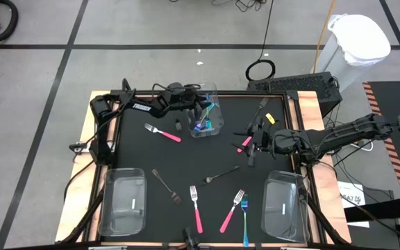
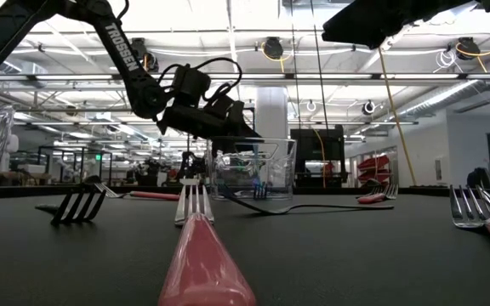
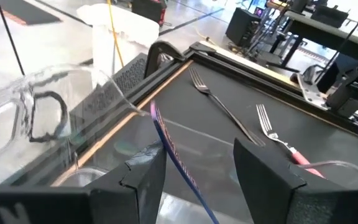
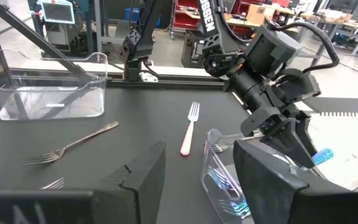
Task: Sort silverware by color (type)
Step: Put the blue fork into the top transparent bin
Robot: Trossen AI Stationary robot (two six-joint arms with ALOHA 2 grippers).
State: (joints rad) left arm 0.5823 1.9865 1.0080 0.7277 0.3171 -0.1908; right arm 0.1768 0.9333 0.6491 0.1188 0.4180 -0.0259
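The left tool (image 1: 201, 111) hangs over the clear bin (image 1: 217, 126) with fingers apart, a blue utensil (image 3: 178, 163) between them; the right tool (image 1: 252, 148) waits, also apart

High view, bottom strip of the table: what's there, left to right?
Left clear bin → dark fork → pink-handled fork → second pink-handled fork → teal-handled fork → right clear bin.

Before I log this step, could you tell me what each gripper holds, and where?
Nothing: the left gripper is open over the bin, the right gripper open and empty.
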